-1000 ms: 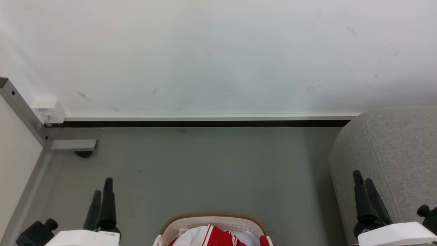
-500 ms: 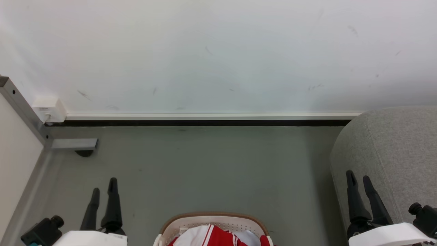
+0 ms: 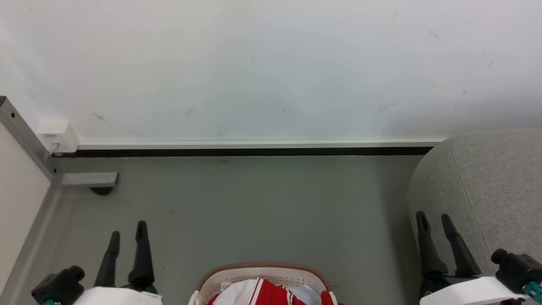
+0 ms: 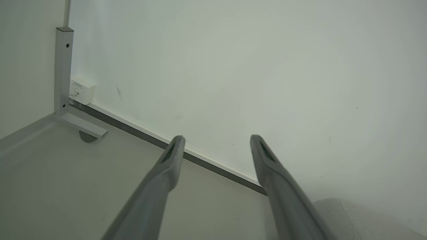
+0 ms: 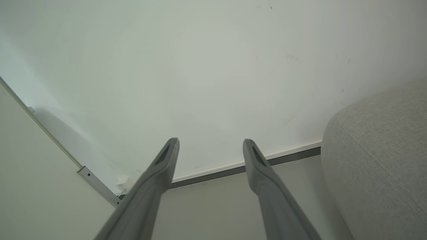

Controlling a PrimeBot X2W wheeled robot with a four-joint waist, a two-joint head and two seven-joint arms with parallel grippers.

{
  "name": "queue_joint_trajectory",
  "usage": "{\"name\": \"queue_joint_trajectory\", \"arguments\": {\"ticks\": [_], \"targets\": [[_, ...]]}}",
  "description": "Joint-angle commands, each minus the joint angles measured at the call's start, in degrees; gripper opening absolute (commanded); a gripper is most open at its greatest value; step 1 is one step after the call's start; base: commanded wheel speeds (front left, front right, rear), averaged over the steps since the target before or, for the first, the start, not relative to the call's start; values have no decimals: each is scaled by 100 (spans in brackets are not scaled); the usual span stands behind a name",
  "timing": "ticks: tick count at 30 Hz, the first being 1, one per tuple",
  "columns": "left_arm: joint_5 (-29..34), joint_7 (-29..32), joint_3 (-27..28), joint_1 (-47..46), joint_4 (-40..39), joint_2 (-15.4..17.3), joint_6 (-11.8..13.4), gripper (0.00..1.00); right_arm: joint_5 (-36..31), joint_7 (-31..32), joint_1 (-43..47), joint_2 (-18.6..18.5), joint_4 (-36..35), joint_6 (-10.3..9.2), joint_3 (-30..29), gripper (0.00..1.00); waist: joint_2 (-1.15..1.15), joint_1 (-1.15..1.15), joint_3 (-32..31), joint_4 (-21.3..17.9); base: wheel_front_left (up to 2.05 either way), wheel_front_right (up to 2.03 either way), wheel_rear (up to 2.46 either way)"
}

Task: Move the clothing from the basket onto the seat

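**Fig. – Pre-grasp: both pincers released, load in basket**

L pincer [image 3: 128,231] and R pincer [image 3: 432,216] hang released, fingers spread, nothing btwn them. One sits on each side of the basket [image 3: 262,267], which stands on the floor [image 3: 262,199]. The red-and-white clothing [image 3: 271,292] lies heaped inside the basket, at the lower edge of the head view. The grey seat [image 3: 487,190] stands at the robot's right, near the R pincer; no garment on the part shown. Step in hand, as judged: approach, nothing moved yet. Next move likely calls for one pincer to swing inward over the basket, drop, and close on a fold w/o catching the rim.
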Motion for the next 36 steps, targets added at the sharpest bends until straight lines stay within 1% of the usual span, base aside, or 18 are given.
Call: {"name": "queue_joint_trajectory", "arguments": {"ticks": [1,22,36], "targets": [[178,-65,9,20,-61,52,16,100,-149,-65,-103,-9,-20,-7,36,100,0,0,-3,-7,0,0,0],[1139,-338,-91,102,-162,61,128,100,-1047,-339,-119,-10,15,-9,309,100,0,0,-50,6,0,0,0],[1728,-508,-117,166,-253,65,174,100,-1519,-506,-129,-13,-32,-10,443,100,0,0,-47,4,0,0,0]]}}
